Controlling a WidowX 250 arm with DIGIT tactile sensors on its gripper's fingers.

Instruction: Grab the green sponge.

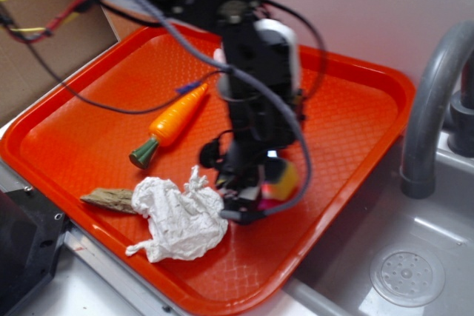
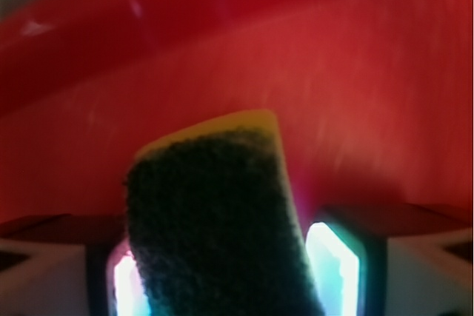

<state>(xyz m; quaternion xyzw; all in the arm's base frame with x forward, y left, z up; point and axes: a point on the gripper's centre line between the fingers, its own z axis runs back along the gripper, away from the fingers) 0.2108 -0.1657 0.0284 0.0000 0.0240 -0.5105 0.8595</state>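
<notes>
While the arm stands over the orange tray (image 1: 89, 146), we see its fingers (image 1: 255, 196) lowered near the tray's centre, toward five o'clock of it, with the green sponge (image 1: 282, 180) between them but not yet gripped. In the wrist view the sponge (image 2: 218, 227) fills the middle: its dark green scouring face is turned toward the lens, a thin yellow foam edge shows along its top at twelve o'clock, and a lit finger pad (image 2: 333, 268) glows beside it at three o'clock while the other pad glows at nine o'clock, so we read the fingers as still closing on the sponge. Behind it the red tray floor and raised rim (image 2: 222, 27) are blurred. In the exterior view only a small yellow and dark part of the sponge shows beside the wrist. A crumpled white paper towel (image 1: 178, 216) lies just beside the fingers at nine o'clock of them, and a brown wedge-shaped piece (image 1: 107, 199) touches the towel's far edge. A toy carrot (image 1: 174, 120) lies at eleven o'clock of the fingers, apart from them. Off the tray at three o'clock stands a grey faucet (image 1: 433, 101) above a grey sink (image 1: 415, 257).
</notes>
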